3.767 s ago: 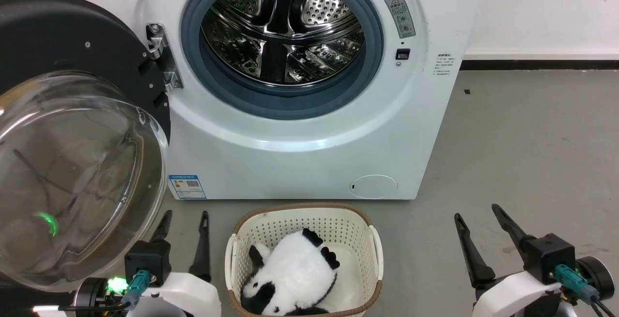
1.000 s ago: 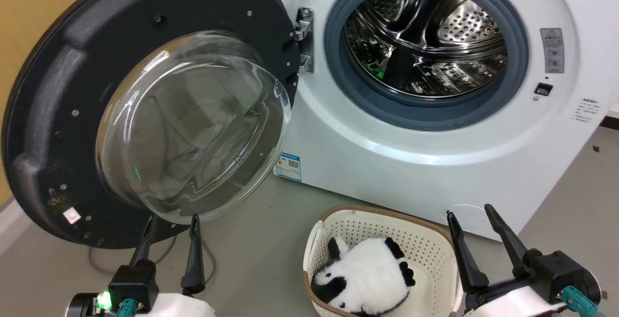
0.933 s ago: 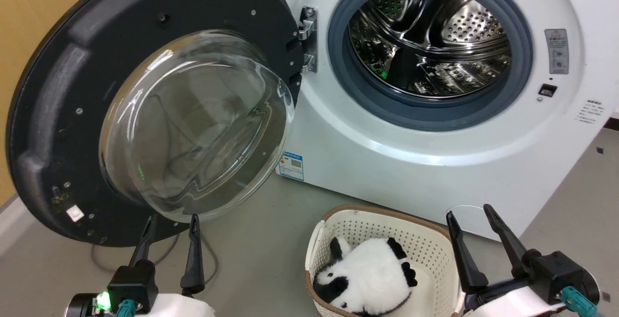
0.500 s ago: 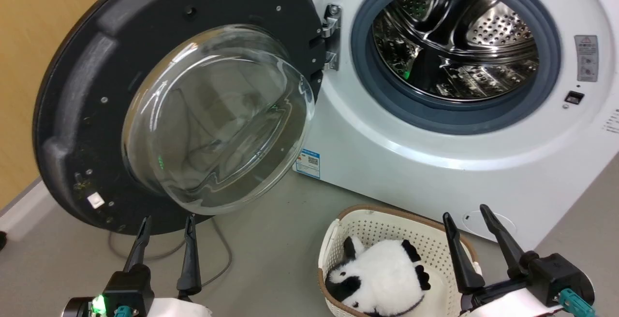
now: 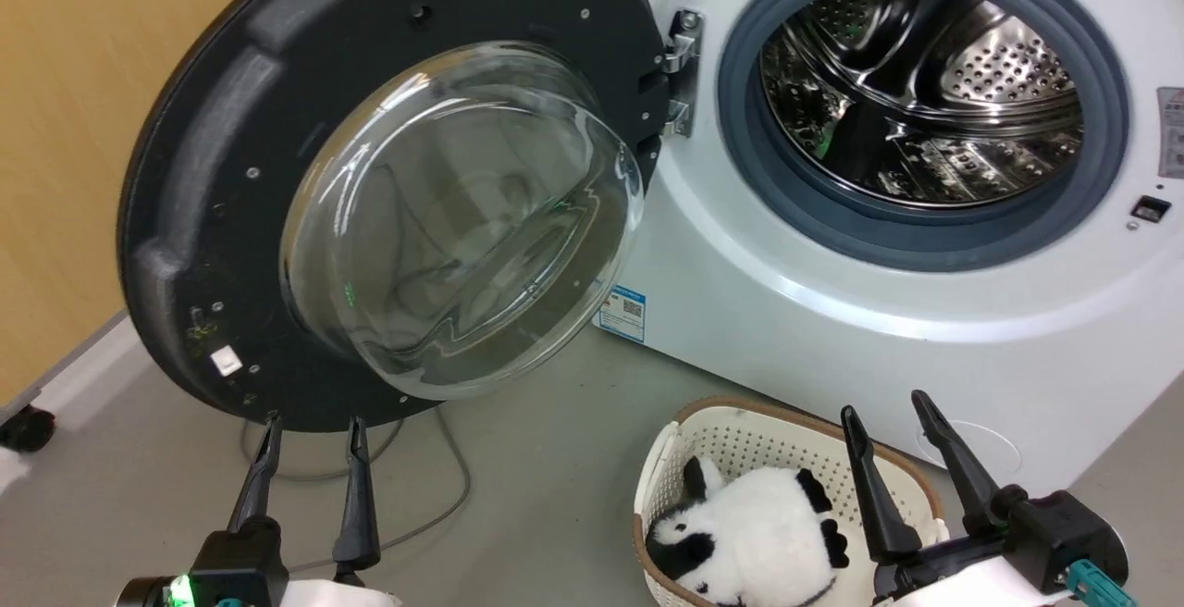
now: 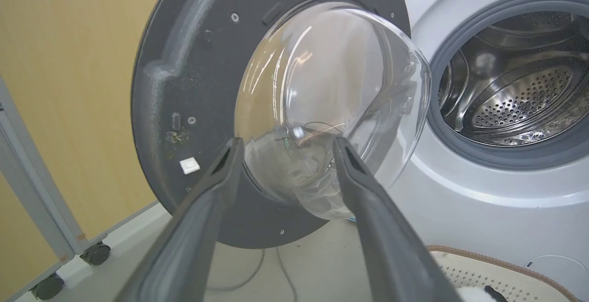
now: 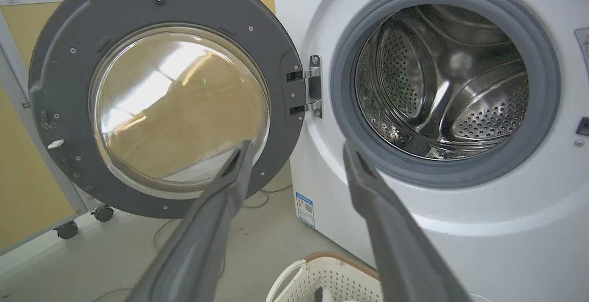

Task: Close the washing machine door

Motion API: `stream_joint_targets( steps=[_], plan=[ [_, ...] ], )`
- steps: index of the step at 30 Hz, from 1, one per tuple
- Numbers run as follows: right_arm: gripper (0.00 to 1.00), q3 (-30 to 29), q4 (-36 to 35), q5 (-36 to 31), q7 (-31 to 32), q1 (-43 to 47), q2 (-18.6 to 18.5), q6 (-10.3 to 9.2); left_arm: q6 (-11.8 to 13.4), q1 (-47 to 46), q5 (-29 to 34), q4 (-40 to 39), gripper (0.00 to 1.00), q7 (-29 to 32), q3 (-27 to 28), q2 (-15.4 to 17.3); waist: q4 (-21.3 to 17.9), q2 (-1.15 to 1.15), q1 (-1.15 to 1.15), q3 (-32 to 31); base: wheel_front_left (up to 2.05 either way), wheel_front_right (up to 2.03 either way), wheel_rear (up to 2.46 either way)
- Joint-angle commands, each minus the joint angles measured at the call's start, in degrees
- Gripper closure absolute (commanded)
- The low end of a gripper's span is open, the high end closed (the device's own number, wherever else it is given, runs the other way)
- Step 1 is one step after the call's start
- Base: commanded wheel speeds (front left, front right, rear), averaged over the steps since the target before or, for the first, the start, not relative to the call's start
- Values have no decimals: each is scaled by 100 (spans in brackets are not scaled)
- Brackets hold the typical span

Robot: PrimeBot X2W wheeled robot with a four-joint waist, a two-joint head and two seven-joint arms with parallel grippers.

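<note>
The washing machine door (image 5: 203, 200) stands swung wide open to the left, its matte black inner rim and bulging glass bowl (image 5: 462, 218) facing me. It hangs on a metal hinge (image 5: 680, 75) at the left of the white washing machine (image 5: 832, 329), whose steel drum (image 5: 925, 98) and grey gasket are exposed. My left gripper (image 5: 310, 427) is open, its tips just below the door's lower rim, apart from it; in the left wrist view the door (image 6: 184, 85) lies ahead of the open left gripper (image 6: 285, 143). My right gripper (image 5: 883, 403) is open and holds nothing, low at the right.
A cream laundry basket (image 5: 684, 431) holding a black-and-white plush panda (image 5: 749, 533) sits on the floor before the washer, beside my right gripper. A grey cable (image 5: 435, 514) loops on the floor under the door. A tan partition on castors (image 5: 28, 427) stands left.
The head camera has turned left, so door, washer and basket have all shifted right in the picture. The door stays wide open. Both grippers remain open and empty.
</note>
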Motion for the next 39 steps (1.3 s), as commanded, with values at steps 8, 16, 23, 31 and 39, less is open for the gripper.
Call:
stream_joint_targets(
  steps=[8,16,23,31,39],
  plan=[
    [0,35,5,102,-152,23,19,3,63,114,-19,-45,0,-146,10,1,220,0,0,-10,0,0,0],
    [0,74,15,110,-184,21,19,3,69,127,-21,-67,0,-179,44,1,288,0,0,-9,0,0,0],
    [0,63,8,76,-184,43,19,3,46,118,-96,-145,50,-179,40,1,295,0,0,-2,0,0,0],
    [0,27,-84,-33,-184,69,19,3,-306,-292,-536,-746,100,-179,565,89,281,0,0,171,0,0,0],
    [0,125,-145,-281,-184,-68,-26,3,-681,-1352,-1176,-635,100,-179,1844,534,29,0,0,534,0,0,0]
  ],
)
